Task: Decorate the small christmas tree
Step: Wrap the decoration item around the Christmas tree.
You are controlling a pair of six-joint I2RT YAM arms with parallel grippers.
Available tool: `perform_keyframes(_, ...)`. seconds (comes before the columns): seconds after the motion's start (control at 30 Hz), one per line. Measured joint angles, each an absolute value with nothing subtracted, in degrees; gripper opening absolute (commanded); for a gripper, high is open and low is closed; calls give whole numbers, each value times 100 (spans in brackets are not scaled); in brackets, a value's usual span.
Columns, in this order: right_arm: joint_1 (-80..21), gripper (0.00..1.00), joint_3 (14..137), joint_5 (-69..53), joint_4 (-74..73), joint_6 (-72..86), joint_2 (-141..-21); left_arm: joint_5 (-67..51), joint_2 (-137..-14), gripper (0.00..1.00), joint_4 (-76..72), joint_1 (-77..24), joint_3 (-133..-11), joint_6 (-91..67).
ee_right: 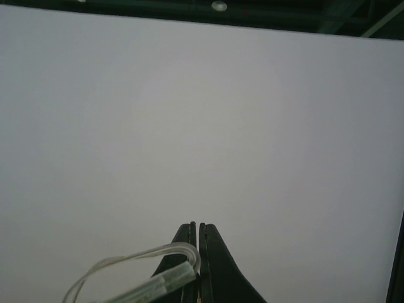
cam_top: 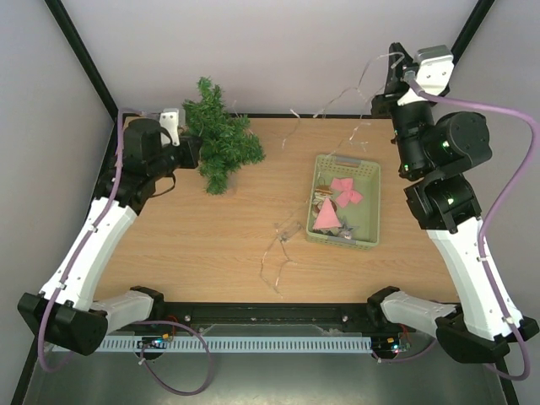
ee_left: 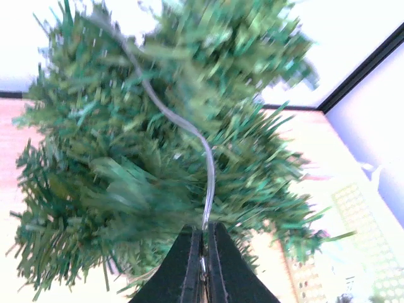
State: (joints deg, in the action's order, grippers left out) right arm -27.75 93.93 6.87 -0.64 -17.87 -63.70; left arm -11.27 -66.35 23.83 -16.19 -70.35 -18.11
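Note:
The small christmas tree (cam_top: pixel 218 139), bushy and dark green, is at the table's back left, its tip toward the back wall. It fills the left wrist view (ee_left: pixel 145 164). My left gripper (cam_top: pixel 194 152) is pushed against its left side, shut (ee_left: pixel 203 235) on a thin clear wire (ee_left: pixel 173 120) that runs up across the branches. My right gripper (cam_top: pixel 391 83) is raised at the back right corner. It is shut (ee_right: pixel 198 228) on a loop of clear wire (ee_right: pixel 145 268). From there clear wire (cam_top: pixel 283 240) trails down onto the table's middle.
A pale green basket (cam_top: pixel 372 202) stands right of centre, holding a pink bow (cam_top: pixel 344 191), a pink cone-shaped piece (cam_top: pixel 327 215) and other small ornaments. Its edge shows in the left wrist view (ee_left: pixel 372 233). Walls enclose the back and sides.

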Motion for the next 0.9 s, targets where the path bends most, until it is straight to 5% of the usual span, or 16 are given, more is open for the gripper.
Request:
perform_keyframes(0.33, -2773, 3, 6748, -366, -475, -591, -4958, -1214, -6639, 2, 2226, -1621, -7583, -2018)
perform_keyframes(0.53, -2773, 36, 5238, -1697, -1039, 130, -4543, -1170, -6716, 3, 2206, -1586, -7719, -2016)
perform_keyframes(0.9, -2773, 53, 5975, -1962, -1809, -43, -5356, -1153, -6757, 2, 2053, -1566, -7712, -2075)
